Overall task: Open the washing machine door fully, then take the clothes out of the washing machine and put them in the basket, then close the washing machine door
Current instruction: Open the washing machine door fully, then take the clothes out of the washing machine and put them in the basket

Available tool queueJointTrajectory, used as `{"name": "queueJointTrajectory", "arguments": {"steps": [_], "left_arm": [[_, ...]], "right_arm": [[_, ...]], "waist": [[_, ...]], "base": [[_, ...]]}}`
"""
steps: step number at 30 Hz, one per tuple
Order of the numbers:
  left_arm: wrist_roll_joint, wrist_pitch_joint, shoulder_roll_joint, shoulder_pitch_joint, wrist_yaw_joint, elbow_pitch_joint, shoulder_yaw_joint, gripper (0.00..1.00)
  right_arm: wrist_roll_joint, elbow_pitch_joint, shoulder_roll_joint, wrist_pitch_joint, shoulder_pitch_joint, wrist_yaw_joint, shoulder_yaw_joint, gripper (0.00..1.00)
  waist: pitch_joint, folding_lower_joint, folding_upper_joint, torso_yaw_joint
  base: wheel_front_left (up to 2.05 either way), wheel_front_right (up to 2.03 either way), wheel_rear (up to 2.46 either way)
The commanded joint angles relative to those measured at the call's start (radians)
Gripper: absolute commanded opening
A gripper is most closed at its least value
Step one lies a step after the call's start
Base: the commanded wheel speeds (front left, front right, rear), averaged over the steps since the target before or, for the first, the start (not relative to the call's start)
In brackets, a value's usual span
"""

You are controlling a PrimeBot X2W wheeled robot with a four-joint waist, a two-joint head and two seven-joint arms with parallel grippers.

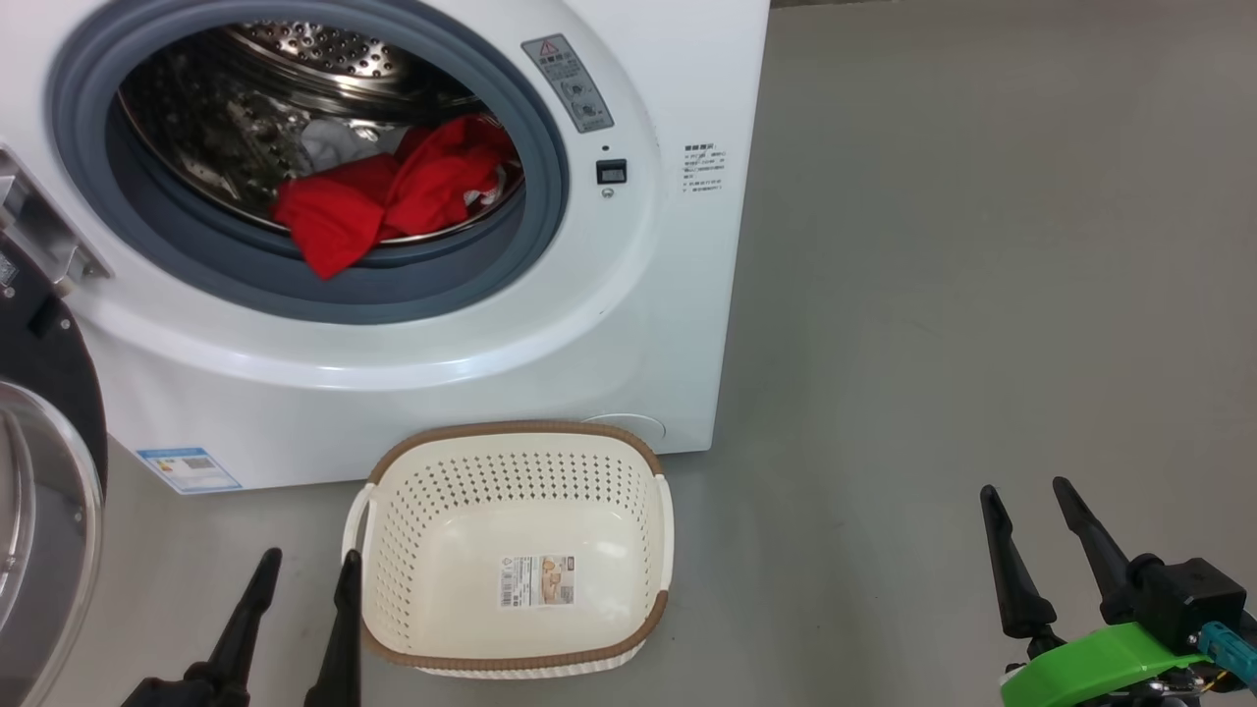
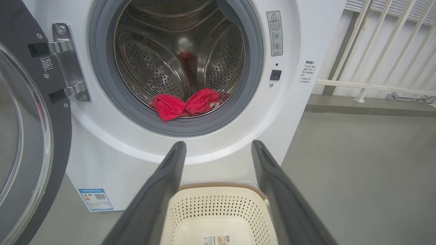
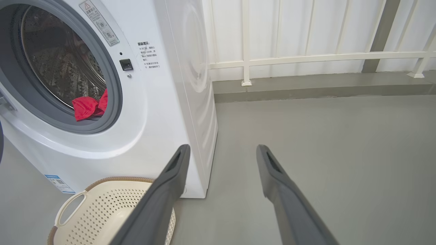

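Nearest us, our left gripper (image 1: pixel 309 557) and right gripper (image 1: pixel 1026 488) hang with dark fingers spread wide, holding nothing. Just beside the left one, the small cream perforated plastic basket with a brown woven-look rim (image 1: pixel 511 429) sits empty on the grey floor (image 1: pixel 933 295), close before the large white front-loading washing machine (image 1: pixel 628 324). The round door (image 1: pixel 49 373), a glossy black ring around a glass bowl, stands swung out at our left. Farther in, the bright red clothes (image 1: pixel 393 201) lie bunched at the front of the perforated steel drum (image 1: pixel 324 44), one fold drooping onto the grey rubber gasket (image 1: pixel 295 295). We judge the reach should pass above the basket, clear of the door, and pinch the fabric's thick middle so nothing snags the gasket.
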State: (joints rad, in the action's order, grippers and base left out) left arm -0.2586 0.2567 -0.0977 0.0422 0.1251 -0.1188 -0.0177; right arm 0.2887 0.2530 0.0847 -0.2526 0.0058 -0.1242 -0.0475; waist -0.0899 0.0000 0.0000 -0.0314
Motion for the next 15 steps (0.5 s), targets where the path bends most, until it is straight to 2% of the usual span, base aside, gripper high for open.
{"name": "queueJointTrajectory", "arguments": {"steps": [1, 10, 15], "left_arm": [[-0.006, 0.005, -0.016, -0.026, 0.005, 0.021, -0.033, 1.00], [-0.014, 0.005, -0.023, -0.038, 0.006, 0.025, -0.028, 1.00], [-0.023, 0.005, -0.024, -0.046, 0.006, 0.037, -0.036, 1.00]], "right_arm": [[-0.008, -0.026, 0.006, -0.009, -0.014, -0.007, 0.020, 1.00], [-0.010, -0.029, 0.004, -0.009, -0.022, -0.007, 0.017, 1.00], [-0.011, -0.029, 0.001, -0.009, -0.029, -0.007, 0.021, 1.00]], "waist": [[0.001, 0.0000, 0.0000, -0.004], [-0.006, 0.0000, 0.0000, -0.019], [-0.015, 0.0000, 0.0000, -0.022]], "base": [[0.00, 0.00, 0.00], [0.00, 0.00, 0.00], [0.44, -0.44, 0.00]]}}
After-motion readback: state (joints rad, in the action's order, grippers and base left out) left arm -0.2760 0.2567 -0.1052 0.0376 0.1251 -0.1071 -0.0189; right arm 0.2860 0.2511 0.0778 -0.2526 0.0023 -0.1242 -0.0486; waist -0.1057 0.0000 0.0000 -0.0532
